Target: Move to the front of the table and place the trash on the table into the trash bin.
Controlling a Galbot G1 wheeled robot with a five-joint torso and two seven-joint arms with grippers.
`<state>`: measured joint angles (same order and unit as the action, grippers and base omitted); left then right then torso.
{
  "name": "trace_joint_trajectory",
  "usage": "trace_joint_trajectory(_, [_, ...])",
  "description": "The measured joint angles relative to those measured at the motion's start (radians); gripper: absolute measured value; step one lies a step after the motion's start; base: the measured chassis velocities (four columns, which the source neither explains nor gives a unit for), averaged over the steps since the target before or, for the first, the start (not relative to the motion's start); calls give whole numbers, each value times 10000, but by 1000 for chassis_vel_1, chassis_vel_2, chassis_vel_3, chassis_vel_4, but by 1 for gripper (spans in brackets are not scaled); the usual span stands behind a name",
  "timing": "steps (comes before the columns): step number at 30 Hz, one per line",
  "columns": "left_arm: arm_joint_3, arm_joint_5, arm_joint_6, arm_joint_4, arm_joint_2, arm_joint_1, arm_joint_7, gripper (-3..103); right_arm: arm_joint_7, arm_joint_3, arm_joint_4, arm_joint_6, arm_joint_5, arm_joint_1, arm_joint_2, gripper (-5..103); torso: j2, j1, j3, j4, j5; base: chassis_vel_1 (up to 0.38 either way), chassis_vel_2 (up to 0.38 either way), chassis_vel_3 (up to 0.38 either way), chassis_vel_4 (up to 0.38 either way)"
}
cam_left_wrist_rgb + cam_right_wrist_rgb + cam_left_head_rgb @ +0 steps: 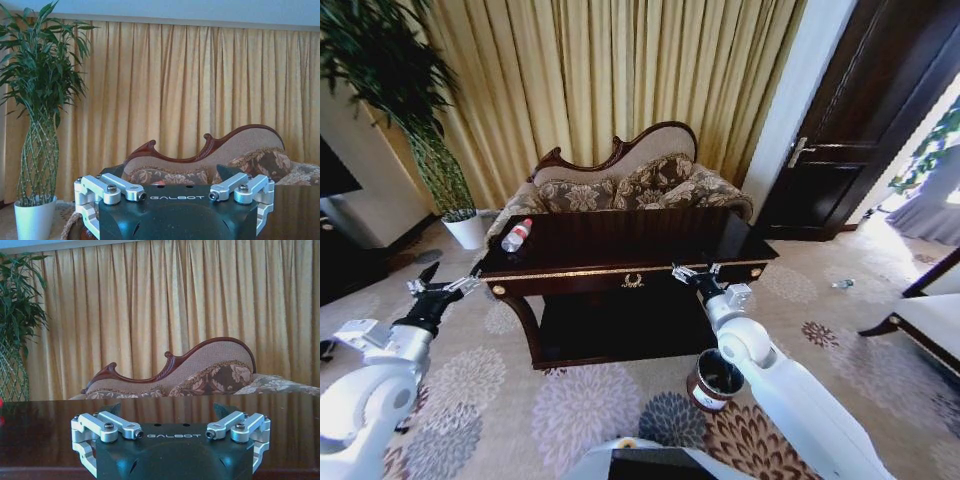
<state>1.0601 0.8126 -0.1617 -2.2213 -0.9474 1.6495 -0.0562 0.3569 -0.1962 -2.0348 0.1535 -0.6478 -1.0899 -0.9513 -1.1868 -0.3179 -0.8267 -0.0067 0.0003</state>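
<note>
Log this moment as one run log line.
left gripper open, off table's left end | right gripper open, at front edge | bottle on table | trash bin on floor

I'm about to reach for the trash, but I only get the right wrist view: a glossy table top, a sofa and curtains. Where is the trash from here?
Observer: A clear bottle with a red cap lies on its side near the far left corner of the table, well left of the right gripper, which is open at the front edge.
Operator: Where do I drop it?
Observer: The trash bin stands on the carpet in front of the table, right of its middle, close beside the right arm.
Operator: And the other arm?
Observer: The left gripper hangs open off the table's front left corner, over the carpet.
</note>
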Motion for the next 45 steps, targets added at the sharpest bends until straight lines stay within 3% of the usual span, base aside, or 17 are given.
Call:
trace_joint_trajectory(27, [-16, -39, 18, -24, -70, 19, 22, 100, -50, 212, -22, 50, 128, -57, -52, 100, -2, 3, 1, -1, -1, -135, 137, 143, -134])
trace_joint_trajectory(36, [387, 215, -258, 203, 215, 101, 33, 100, -57, 200, -29, 71, 211, -191, -221, 100, -3, 5, 3, -2, -1, -25, 23, 26, -28])
trace_joint_trajectory(43, [721, 734, -1241, 1430, 888, -488, 148, 100, -53, 198, 67, 103, 225, -176, -262, 100, -5, 8, 3, -3, -3, 0, 0, 0, 0])
trace_joint_trajectory(45, [815, 1125, -1928, 1653, 1205, -853, 261, 100, -52, 196, 81, 144, 225, -195, -260, 100, -3, 3, 1, -3, -3, 0, 0, 0, 0])
